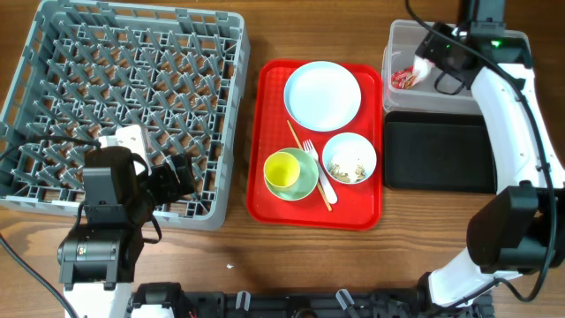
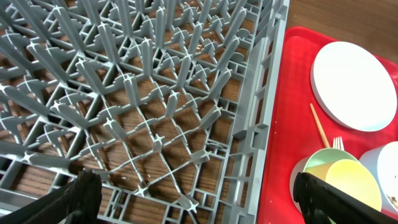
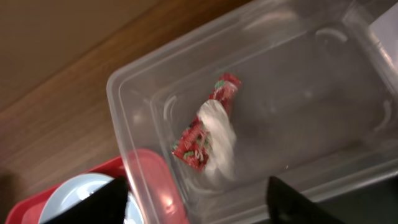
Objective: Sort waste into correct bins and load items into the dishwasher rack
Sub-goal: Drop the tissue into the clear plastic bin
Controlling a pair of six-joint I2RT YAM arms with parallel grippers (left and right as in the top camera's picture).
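right gripper [image 3: 198,206] spread, empty, over the tub [image 3: 119,90]. inside lies the red wrapper [image 3: 191,144], crinkled, a white scrap [image 3: 219,134] dropping toward it. left gripper [image 2: 205,208] wide apart above the rack [image 2: 261,93].

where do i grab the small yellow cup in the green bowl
By its base, from straight above: the small yellow cup sits upside down, base up, nested in the pale green bowl, which crowds its sides. One finger on each side, probably keeping away from the white fork.
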